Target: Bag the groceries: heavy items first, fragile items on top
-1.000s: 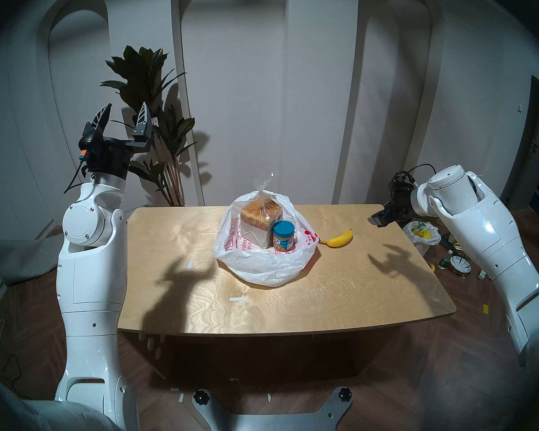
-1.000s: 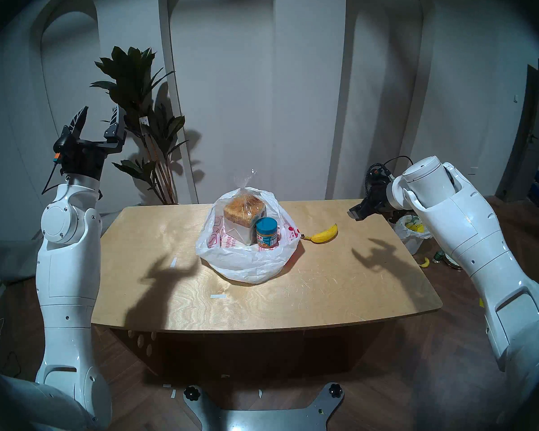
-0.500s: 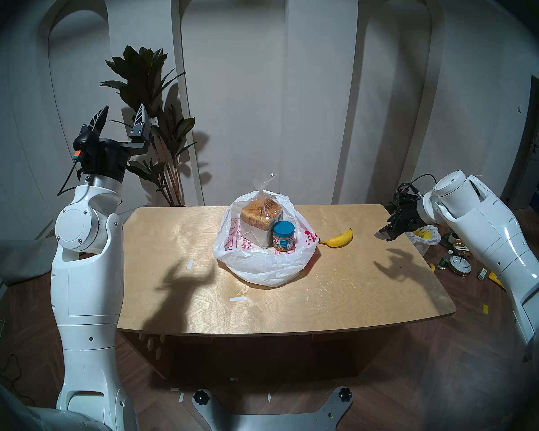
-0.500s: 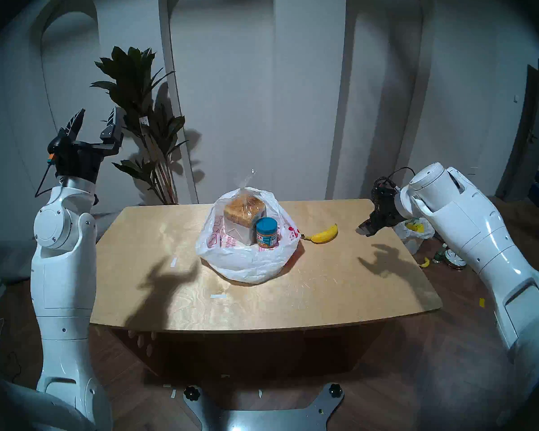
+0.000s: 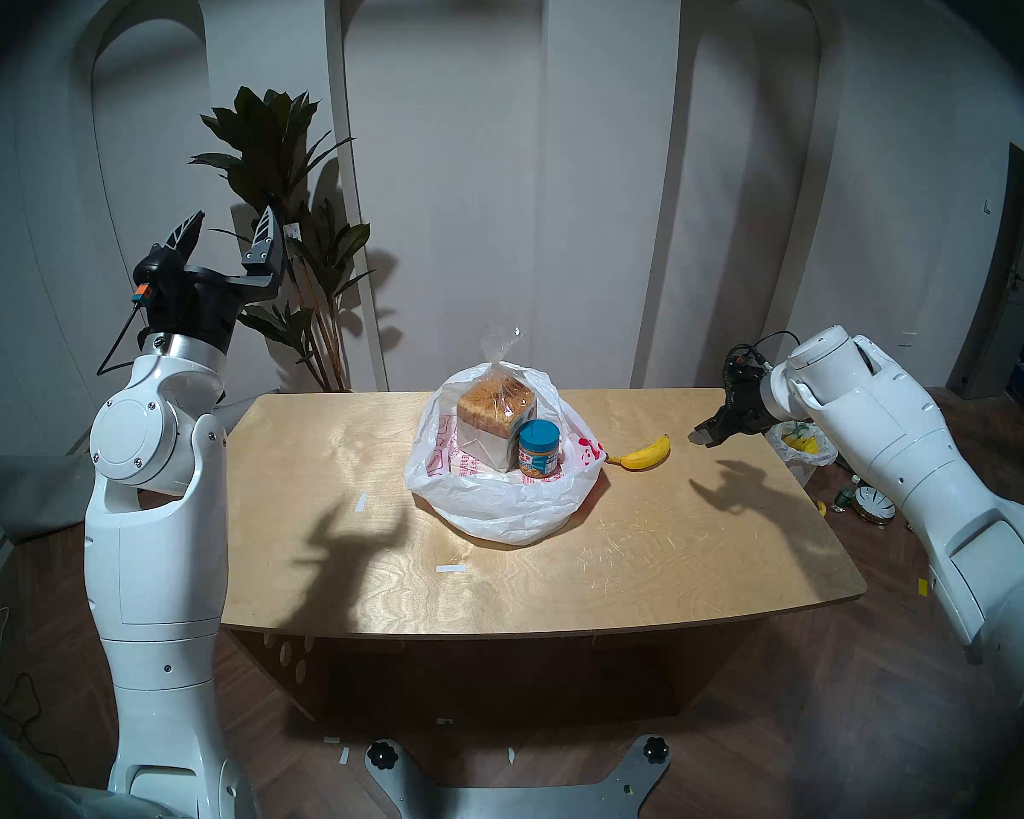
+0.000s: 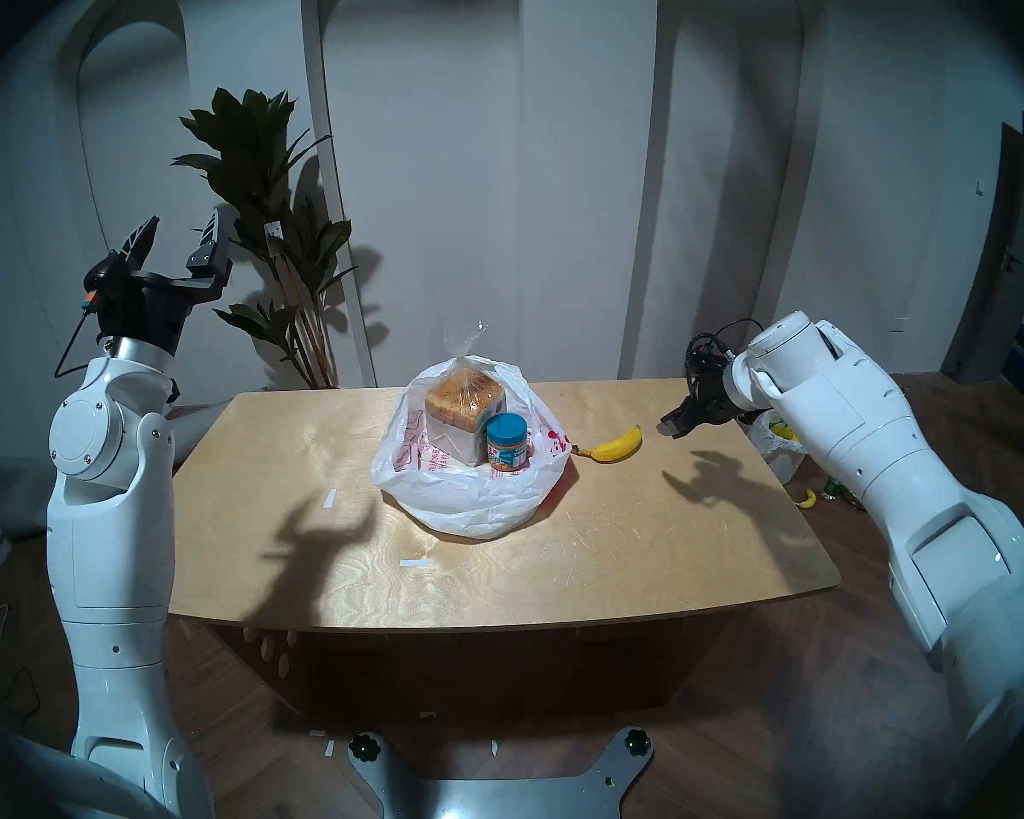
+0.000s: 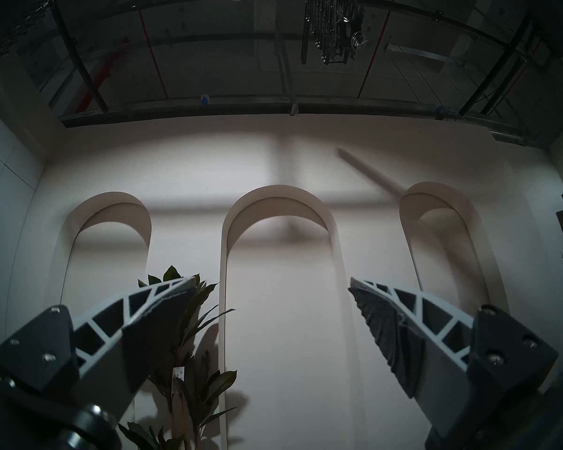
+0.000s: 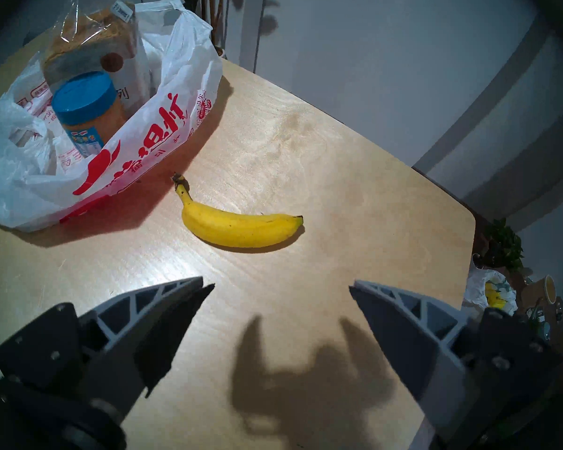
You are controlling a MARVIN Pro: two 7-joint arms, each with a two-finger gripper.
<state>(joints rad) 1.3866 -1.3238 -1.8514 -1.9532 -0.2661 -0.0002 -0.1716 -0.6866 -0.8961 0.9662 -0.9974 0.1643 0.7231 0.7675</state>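
Note:
The white plastic bag point(image 5: 498, 504) with red print lies open at the table's middle. Inside it stand the wrapped brown loaf point(image 5: 495, 413) and, in front of it, the blue-lidded peanut butter jar point(image 5: 538, 448). The yellow banana point(image 5: 644, 454) lies on the table just right of the bag, also clear in the right wrist view as the banana point(image 8: 241, 228). My right gripper point(image 5: 704, 438) hovers open and empty above the table, a short way right of the banana. My left gripper point(image 5: 233, 221) is raised high off the table's left side, pointing up, open and empty.
The wooden table point(image 5: 498, 581) carries small white tape strips point(image 5: 450, 568) near its front. A potted plant point(image 5: 285, 209) stands behind my left gripper. On the floor to the right sit a small white bag with yellow contents point(image 5: 802, 445) and assorted clutter point(image 5: 870, 501).
My right gripper has dipped and moved left over the table toward the banana. My left arm has drifted slightly left. The bag, loaf, jar and banana have not moved.

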